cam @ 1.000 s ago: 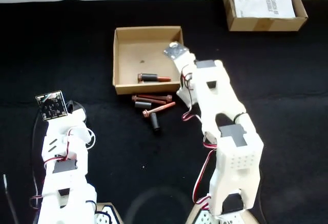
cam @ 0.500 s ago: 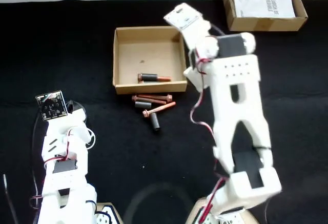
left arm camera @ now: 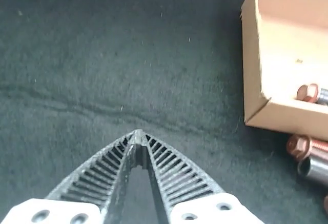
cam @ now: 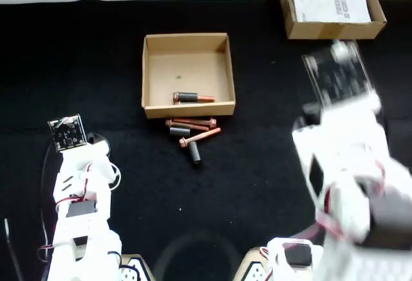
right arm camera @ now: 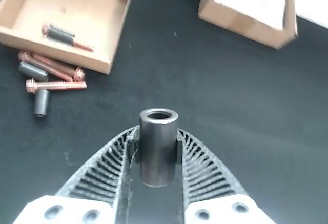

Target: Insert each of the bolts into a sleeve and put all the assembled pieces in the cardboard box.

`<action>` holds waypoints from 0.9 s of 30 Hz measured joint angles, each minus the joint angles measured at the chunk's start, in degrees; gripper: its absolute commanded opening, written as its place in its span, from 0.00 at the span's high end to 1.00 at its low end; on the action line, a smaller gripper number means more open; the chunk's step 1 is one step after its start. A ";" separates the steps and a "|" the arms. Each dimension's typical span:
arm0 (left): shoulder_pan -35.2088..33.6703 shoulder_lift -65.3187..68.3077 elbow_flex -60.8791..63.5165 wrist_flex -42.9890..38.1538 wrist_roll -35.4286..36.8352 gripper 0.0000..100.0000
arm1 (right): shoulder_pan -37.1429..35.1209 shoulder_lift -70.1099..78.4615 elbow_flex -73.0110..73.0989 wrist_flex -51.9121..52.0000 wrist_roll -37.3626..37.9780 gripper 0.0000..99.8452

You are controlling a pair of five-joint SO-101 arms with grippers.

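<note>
My right gripper (right arm camera: 158,130) is shut on a dark sleeve (right arm camera: 158,149), held upright above the black mat, to the right of the open cardboard box (right arm camera: 110,34). In the high view the right arm (cam: 341,139) is raised at the right. Two bolts in sleeves lie in the cardboard box (cam: 150,75). Just in front of the box lie two bolts (cam: 190,124) side by side, a third bolt (cam: 199,137) and two loose sleeves (cam: 194,153). My left gripper (left arm camera: 137,138) is shut with nothing in it, low over the mat left of the box (left arm camera: 256,65).
A second cardboard box (cam: 333,11) with a white paper in it stands at the far right back. A white wall edge runs along the mat's far side. The left arm (cam: 80,191) stands at the near left.
The right arm has lifted away from the box's right wall and swung back to the right. The left arm has stayed put.
</note>
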 measured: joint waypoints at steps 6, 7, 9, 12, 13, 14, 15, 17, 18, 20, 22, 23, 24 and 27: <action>0.00 0.00 -7.91 14.95 0.62 0.99 | 2.29 -21.54 21.98 0.00 -0.18 0.99; 0.00 0.00 -11.96 20.22 1.93 0.99 | 2.20 -24.97 25.76 0.00 -0.26 0.99; 0.44 0.09 -21.98 33.05 5.36 0.98 | 2.20 -30.77 32.26 0.00 -0.35 0.99; 4.75 0.26 -40.26 54.42 7.38 0.96 | 2.20 -38.68 40.88 0.00 -0.35 0.99; 7.21 0.26 -46.33 61.01 7.56 0.96 | 2.20 -41.05 43.34 -0.18 -0.35 0.99; 9.85 0.26 -52.22 67.34 7.82 0.95 | 2.29 -43.43 45.71 -1.14 -0.35 0.99; 12.66 0.18 -57.41 72.35 8.00 0.95 | 2.20 -45.71 48.18 -2.11 -0.35 0.99; 18.29 0.18 -65.85 78.33 8.35 0.96 | 2.29 -49.76 52.75 -4.48 -0.35 0.99; 21.36 0.18 -68.84 79.74 8.70 0.96 | 2.46 -51.60 55.12 -5.89 -0.35 0.99; 26.02 2.20 -72.35 81.41 11.25 0.96 | 3.96 -54.59 59.69 -8.88 -0.35 0.99; 28.92 5.36 -74.55 82.73 15.38 0.95 | 6.77 -55.56 63.56 -12.22 -0.35 0.99; 29.80 7.65 -75.25 83.16 17.76 0.95 | 8.62 -55.65 65.23 -13.89 -0.35 0.99; 30.59 10.29 -75.96 83.34 19.87 0.95 | 10.73 -55.74 66.73 -15.82 -0.35 0.99; 32.09 18.73 -77.98 83.43 25.14 0.95 | 17.05 -55.82 71.38 -22.33 -0.35 0.99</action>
